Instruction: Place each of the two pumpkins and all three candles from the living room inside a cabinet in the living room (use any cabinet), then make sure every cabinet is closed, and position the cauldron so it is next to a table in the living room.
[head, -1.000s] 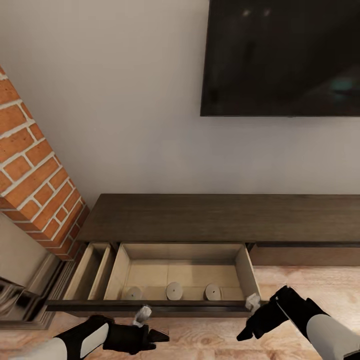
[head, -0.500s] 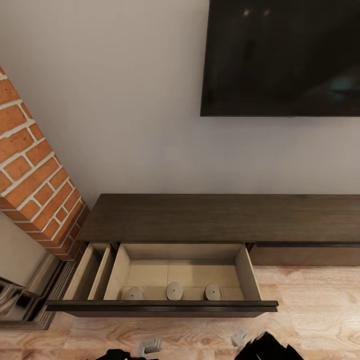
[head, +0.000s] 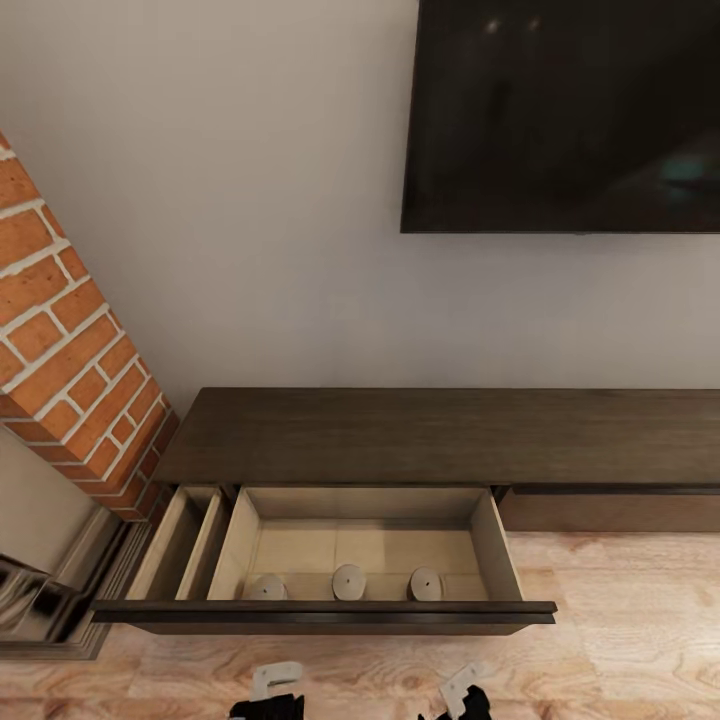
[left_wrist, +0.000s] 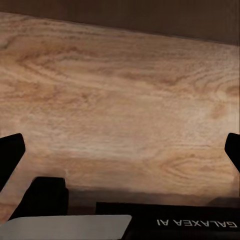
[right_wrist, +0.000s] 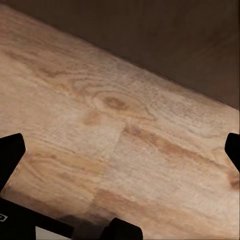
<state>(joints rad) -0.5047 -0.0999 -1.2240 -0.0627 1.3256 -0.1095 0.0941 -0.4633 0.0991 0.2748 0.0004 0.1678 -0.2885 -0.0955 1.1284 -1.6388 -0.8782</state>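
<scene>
Head view looks down on the cabinet, a long dark unit running along the wall under a black screen, with a brick pillar at its left end. One wide drawer stands pulled out toward the robot, pale beige inside. Three candles lie in a row along the drawer's front edge: one near the front left corner, one about the middle, one right of middle, each apart from its neighbours. A narrow side compartment sits just left of the main one and looks bare.

Both claws show at the bottom edge, over the wooden floor, on the robot's side of the drawer front. The left claw sits below the drawer's left half, the right claw below its right half. In the left wrist view the two dark fingertips stand at opposite edges, well apart, with nothing but floor between them; the right wrist view shows the same, fingertips wide apart over bare boards.

No pumpkin or cauldron can be seen, so the candles look stowed and the pumpkins remain. The drawer front's long axis runs across the robot, straight ahead of both claws and between them and the wall. Neither arm seems clearly nearer to it, so either could push it shut later.
</scene>
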